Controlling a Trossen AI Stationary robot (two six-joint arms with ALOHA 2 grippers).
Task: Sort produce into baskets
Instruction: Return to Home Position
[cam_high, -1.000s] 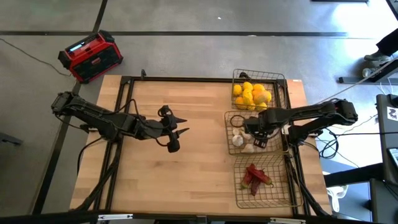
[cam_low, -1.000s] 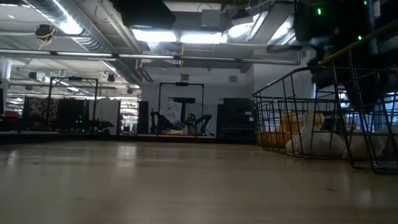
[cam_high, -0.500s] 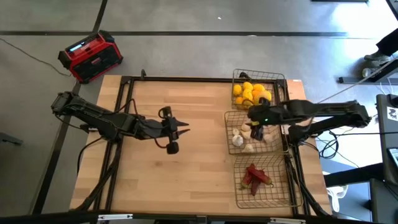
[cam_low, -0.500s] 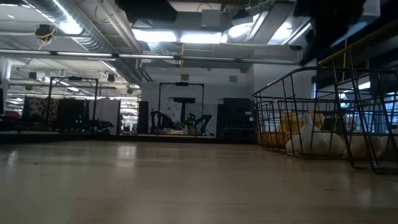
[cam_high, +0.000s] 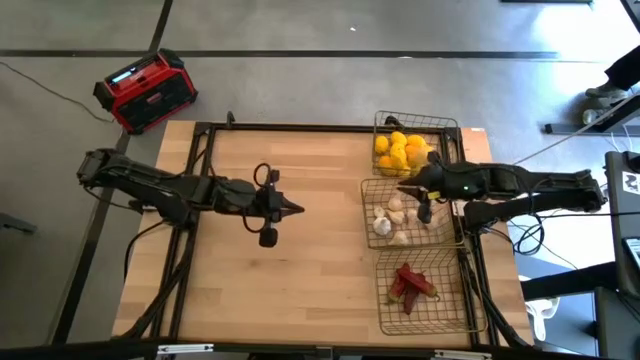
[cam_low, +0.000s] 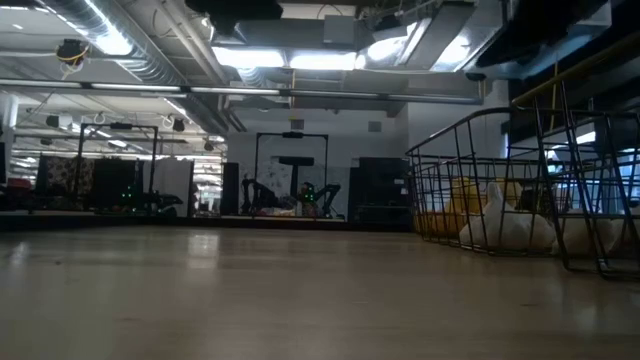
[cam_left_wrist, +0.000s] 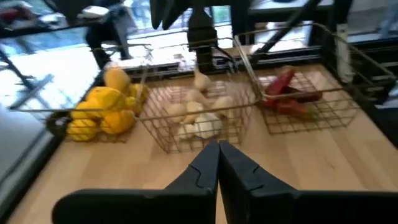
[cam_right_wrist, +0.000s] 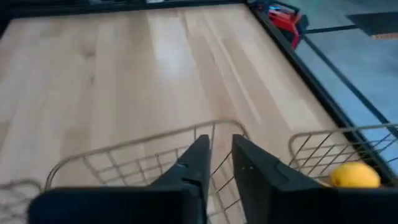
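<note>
Now, along the worktop's (cam_high: 300, 290) right, lemons (cam_high: 403, 152), garlic bulbs (cam_high: 388, 220) and chilies (cam_high: 410, 284) are held in far, middle and near baskets (cam_high: 445, 315). The middle basket's (cam_high: 445, 235) rim is well below the raised, slightly spread right hand (cam_high: 408, 187); the left hand (cam_high: 298, 209) is pressed together mid-worktop.

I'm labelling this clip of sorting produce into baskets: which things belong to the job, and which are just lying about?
Job: lemons, garlic and chili peppers in the three wire baskets; right gripper over the middle basket, left gripper over bare table.
Lying about: red-and-black radio off the table, black frame rails.
</note>
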